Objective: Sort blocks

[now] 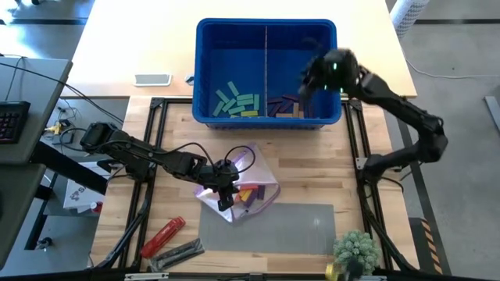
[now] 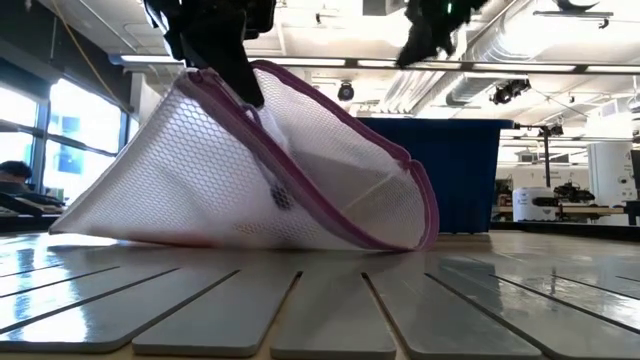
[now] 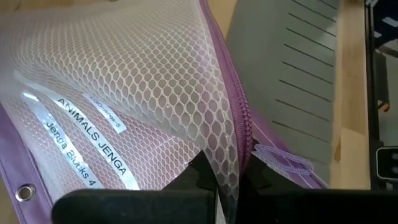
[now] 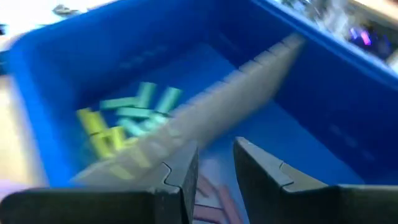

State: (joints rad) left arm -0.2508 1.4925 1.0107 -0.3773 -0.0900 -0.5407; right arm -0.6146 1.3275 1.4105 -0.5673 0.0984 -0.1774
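Blocks [image 1: 237, 104] in teal and lime lie in the left compartment of the blue bin [image 1: 205, 70] at the far side of the counter [image 1: 312, 164], and purple and tan ones [image 1: 286, 107] sit in the right compartment, past the grey divider [image 1: 266, 66]. More blocks [image 1: 248, 195] show through the white mesh bag [image 1: 242, 183] with purple trim, which lies near the grey mat [image 1: 297, 226]. I see my left hand [image 3: 227, 186] clenched on the bag's zipper edge, pulling the mesh up into a tent in the low view. My right hand [image 4: 214, 165] hovers over the bin's right compartment with its fingers slightly parted and nothing between them.
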